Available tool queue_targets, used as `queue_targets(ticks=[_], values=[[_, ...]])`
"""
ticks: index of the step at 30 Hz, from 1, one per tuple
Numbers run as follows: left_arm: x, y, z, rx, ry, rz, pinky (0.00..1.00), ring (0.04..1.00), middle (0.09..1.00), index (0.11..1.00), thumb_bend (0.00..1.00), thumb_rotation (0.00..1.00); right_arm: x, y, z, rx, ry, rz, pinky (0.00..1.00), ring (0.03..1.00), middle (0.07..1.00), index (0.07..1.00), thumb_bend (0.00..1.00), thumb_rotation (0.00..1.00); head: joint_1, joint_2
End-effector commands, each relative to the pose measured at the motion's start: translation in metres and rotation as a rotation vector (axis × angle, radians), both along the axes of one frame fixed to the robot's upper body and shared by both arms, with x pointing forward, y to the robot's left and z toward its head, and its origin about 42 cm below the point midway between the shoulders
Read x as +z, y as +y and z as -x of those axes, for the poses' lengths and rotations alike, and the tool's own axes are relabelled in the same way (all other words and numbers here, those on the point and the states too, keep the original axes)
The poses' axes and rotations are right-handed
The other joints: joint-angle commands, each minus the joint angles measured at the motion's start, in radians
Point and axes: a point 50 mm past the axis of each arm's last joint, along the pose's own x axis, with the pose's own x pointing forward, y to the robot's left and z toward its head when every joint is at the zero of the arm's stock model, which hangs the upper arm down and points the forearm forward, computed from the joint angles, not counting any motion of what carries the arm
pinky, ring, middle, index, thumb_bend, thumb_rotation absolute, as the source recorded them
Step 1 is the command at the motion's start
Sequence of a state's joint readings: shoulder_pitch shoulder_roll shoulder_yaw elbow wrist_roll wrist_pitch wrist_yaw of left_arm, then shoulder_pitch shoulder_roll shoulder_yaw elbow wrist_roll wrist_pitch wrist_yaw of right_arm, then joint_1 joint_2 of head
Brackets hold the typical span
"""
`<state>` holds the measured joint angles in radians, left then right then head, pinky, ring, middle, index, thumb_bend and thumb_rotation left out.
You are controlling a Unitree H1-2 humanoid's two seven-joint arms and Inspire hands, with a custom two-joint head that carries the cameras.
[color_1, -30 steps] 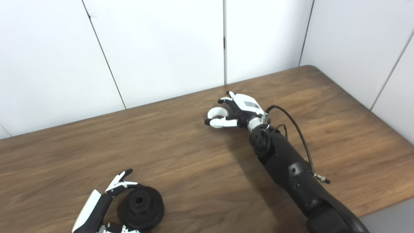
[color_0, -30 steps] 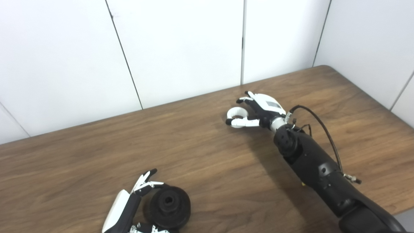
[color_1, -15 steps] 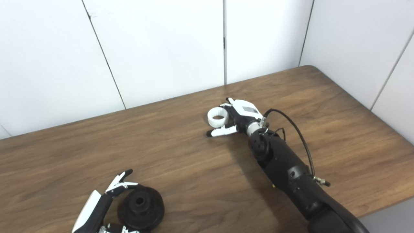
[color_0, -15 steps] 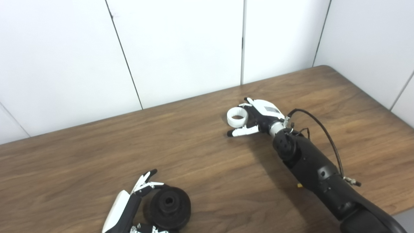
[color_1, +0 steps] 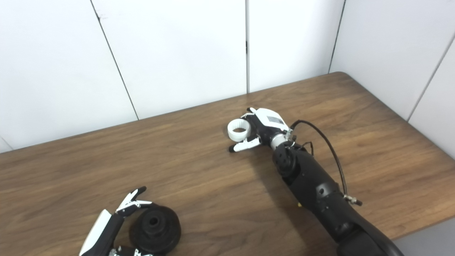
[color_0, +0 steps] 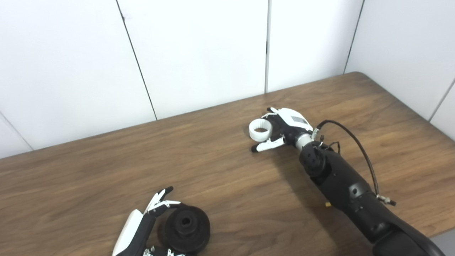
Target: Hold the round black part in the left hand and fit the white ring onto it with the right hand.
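Left eye view: right robot hand [color_0: 284,128] is open around the white ring [color_0: 260,129] on the desk [color_0: 227,177].
Its fingers are open at the ring's side while the thumb is sticking out below, apart from it.

Right eye view: left robot hand [color_1: 106,233] is beside the round black part [color_1: 155,228] at the desk's near edge, fingers reaching out alongside it, well apart from the ring.

Bright, even light; soft shadows, sharp focus
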<state>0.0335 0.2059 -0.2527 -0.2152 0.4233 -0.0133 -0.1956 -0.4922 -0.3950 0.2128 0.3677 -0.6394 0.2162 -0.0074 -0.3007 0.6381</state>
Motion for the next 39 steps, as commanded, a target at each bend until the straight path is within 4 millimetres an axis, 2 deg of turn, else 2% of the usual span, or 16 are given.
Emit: queue_targets(ticks=[1, 12, 14, 16, 26, 39], values=[[0.0070, 0.0023, -0.0008, -0.001, -0.025, 0.002, 0.92, 1.000, 0.970, 0.589, 0.92, 0.15, 0.0105, -0.0090, -0.0055, -0.023, -0.067, 0.004, 0.93, 0.949, 0.934, 0.703, 0.73, 0.34, -0.001, 0.002], [0.0086, 0.0028, -0.0010, -0.002, -0.025, 0.003, 0.92, 1.000, 0.971, 0.590, 0.92, 0.15, 0.0129, -0.0089, -0.0066, -0.023, -0.134, -0.003, 0.92, 0.913, 0.896, 0.630, 0.68, 0.29, 0.001, 0.010], [0.0088, 0.0031, -0.0010, -0.002, -0.024, 0.004, 0.93, 1.000, 0.971, 0.590, 0.91, 0.15, 0.0128, -0.0090, -0.0059, -0.021, -0.152, -0.012, 0.91, 0.901, 0.883, 0.537, 0.57, 0.19, 0.001, 0.011], [0.0092, 0.0034, -0.0010, -0.003, -0.022, 0.003, 0.93, 1.000, 0.972, 0.591, 0.91, 0.15, 0.0126, -0.0090, -0.0054, -0.022, -0.162, -0.019, 0.90, 0.895, 0.876, 0.505, 0.53, 0.16, 0.000, 0.011], [0.0102, 0.0047, -0.0005, -0.006, -0.021, 0.002, 0.93, 1.000, 0.970, 0.589, 0.91, 0.15, 0.0090, -0.0125, -0.0027, -0.011, -0.234, -0.023, 0.88, 0.857, 0.823, 0.486, 0.51, 0.14, -0.002, 0.015], [0.0112, 0.0035, -0.0016, -0.005, -0.023, -0.004, 0.92, 1.000, 0.970, 0.590, 0.91, 0.14, 0.0144, -0.0110, 0.0013, -0.004, -0.281, -0.035, 0.90, 0.870, 0.822, 0.485, 0.51, 0.14, 0.009, 0.020]])
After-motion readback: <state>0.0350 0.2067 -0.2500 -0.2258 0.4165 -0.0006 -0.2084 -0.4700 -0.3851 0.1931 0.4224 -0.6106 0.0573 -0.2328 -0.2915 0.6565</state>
